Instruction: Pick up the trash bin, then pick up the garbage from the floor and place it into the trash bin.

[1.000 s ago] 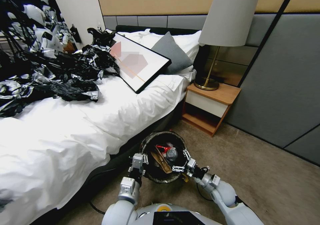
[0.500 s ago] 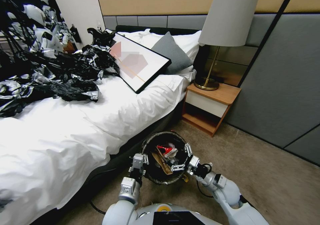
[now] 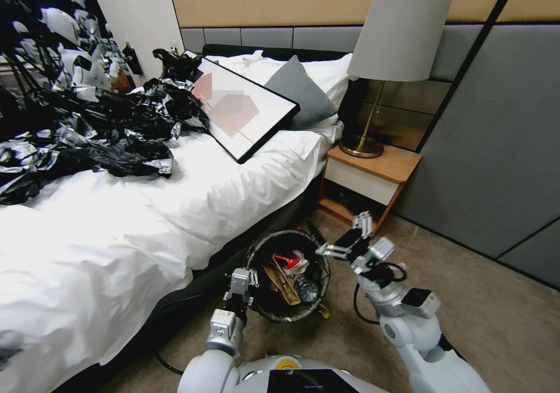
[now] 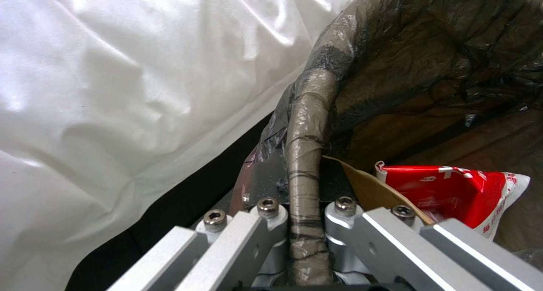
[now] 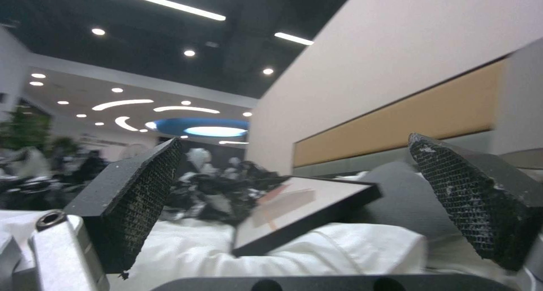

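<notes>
Jaws of the left gripper clenched on the lined rim of the trash bin, pinching bag and rim together; bin held just beside the bed, close over the carpet — touching the floor or not, cannot tell. Jaws of the right gripper released, spread wide and holding nothing, raised beside the bin's far rim and tilted up toward the nightstand. Inside the bin: a red-and-white wrapper, a brown paper piece, a small clear bottle. One yellow scrap on the carpet at the bin's base, partly hidden. Step in hand, by the look of it: between drops, bin secured. Next move likely calls for bringing the spread jaws down to that scrap — and keeping the bin steady meanwhile.
</notes>
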